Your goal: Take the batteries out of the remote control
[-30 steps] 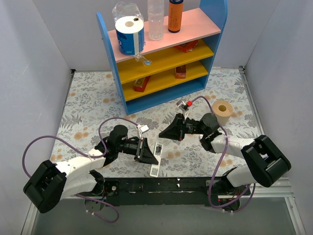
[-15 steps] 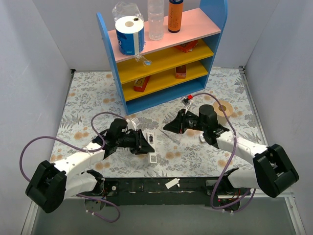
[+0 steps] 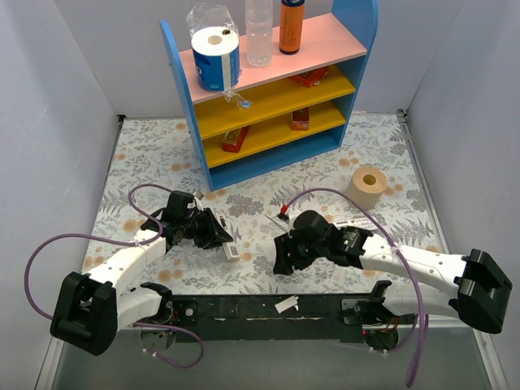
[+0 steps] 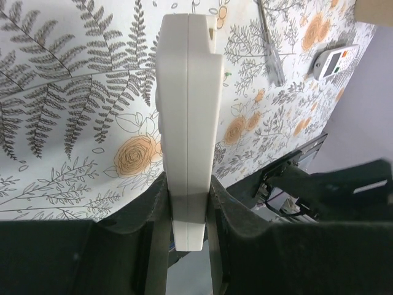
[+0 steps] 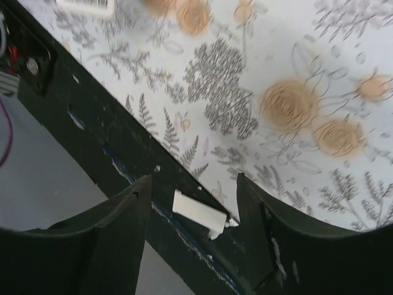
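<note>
My left gripper [image 3: 218, 236] is shut on the narrow end of a white remote control [image 3: 231, 250], which it holds up above the flowered table. In the left wrist view the remote [image 4: 187, 92] runs straight out from between the black fingers [image 4: 153, 209]. My right gripper [image 3: 280, 258] hangs open over the table's near edge. In its wrist view a small white flat cover [image 5: 198, 214] lies on the black rail, between the spread fingers [image 5: 123, 215] and apart from both. No view shows the batteries.
A thin grey stick [image 4: 270, 43] lies on the table beyond the remote, with a second white remote [image 4: 334, 58] past it. A blue and yellow shelf [image 3: 268, 89] stands at the back. A paper roll [image 3: 373, 185] stands right. The black rail [image 3: 244, 307] edges the table.
My right gripper has swung from the table's middle down to the near edge and opened. The white cover now lies on the rail. The left arm carried the remote left and back.
</note>
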Available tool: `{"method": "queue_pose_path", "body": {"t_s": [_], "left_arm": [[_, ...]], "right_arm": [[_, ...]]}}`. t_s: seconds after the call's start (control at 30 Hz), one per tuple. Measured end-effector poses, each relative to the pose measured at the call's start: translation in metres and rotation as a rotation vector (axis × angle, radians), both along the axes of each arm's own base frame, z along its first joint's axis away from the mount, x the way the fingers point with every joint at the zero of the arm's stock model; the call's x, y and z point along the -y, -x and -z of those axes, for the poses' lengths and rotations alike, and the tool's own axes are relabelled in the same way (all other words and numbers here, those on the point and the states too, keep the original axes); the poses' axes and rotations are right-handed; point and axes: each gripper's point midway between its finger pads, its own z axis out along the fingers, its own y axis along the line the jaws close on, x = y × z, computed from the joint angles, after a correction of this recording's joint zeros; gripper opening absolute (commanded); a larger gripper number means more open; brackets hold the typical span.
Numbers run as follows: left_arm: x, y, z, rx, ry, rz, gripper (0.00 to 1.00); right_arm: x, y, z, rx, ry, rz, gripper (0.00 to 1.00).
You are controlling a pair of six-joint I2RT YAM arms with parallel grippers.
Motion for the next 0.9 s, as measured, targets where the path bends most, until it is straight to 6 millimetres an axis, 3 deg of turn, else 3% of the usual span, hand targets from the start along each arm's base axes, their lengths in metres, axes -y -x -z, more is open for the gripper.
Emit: {"method": "queue_pose_path", "body": {"t_s": [0.17,0.3,0.6,0.77,0.9], "left_arm": [[-0.007,-0.009,-0.004,0.027,-0.016,-0.009,0.00],[-0.014,-0.013,-0.003,0.028,-0.025,-0.020,0.00],[-0.021,-0.028,-0.019,0.082,-0.013,-0.005,0.00],[-0.017,-0.024,-0.021,0.079,0.011,0.027,0.00],[-0.014,-0.022,-0.024,0.083,0.031,0.048,0.00]], "right_arm": [[0.005,0.043,0.009,0.028,0.104,-0.065,0.69],[0.013,0.066,0.021,0.001,0.202,-0.055,0.70],[0.009,0.094,0.039,0.003,0.350,-0.004,0.83],[0.003,0.098,0.045,0.028,0.423,0.011,0.87],[0.010,0.099,0.057,0.031,0.482,0.013,0.89]]}}
